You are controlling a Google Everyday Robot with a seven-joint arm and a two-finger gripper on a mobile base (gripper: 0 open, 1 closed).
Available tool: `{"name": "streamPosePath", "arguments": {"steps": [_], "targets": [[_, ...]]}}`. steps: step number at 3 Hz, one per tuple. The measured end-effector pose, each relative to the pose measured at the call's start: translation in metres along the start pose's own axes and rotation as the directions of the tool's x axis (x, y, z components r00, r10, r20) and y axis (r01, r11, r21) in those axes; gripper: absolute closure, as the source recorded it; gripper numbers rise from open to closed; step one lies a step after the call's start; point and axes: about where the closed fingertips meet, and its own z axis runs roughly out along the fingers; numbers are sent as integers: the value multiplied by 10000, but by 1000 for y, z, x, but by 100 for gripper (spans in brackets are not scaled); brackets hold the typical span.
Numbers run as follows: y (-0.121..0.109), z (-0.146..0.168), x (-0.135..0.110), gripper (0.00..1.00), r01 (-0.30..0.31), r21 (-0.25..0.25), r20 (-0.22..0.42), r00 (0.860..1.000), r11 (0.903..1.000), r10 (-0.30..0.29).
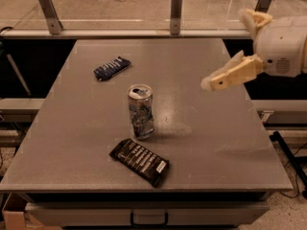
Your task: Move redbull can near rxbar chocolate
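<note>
Slim silver-blue metal redbull can (140,111) upright on grey surface (216,143), just behind flat black rxbar chocolate wrapper (140,161); pincer (225,50) released, empty, hovering far right.

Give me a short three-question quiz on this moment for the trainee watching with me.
1. True or false: the redbull can stands upright on the table.
2. Which lies closest to the can? A. the rxbar chocolate B. the blue wrapper C. the gripper
3. Where is the gripper, and what does it hold?
Key: 1. True. 2. A. 3. It is in the air over the table's right side in the camera view, well away from the can, open and holding nothing.
</note>
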Motion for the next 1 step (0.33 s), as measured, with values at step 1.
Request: {"name": "streamPosePath", "arguments": {"steps": [1], "targets": [[-17, -12, -21, 0, 288, 389, 241, 9993, 9988, -297]]}}
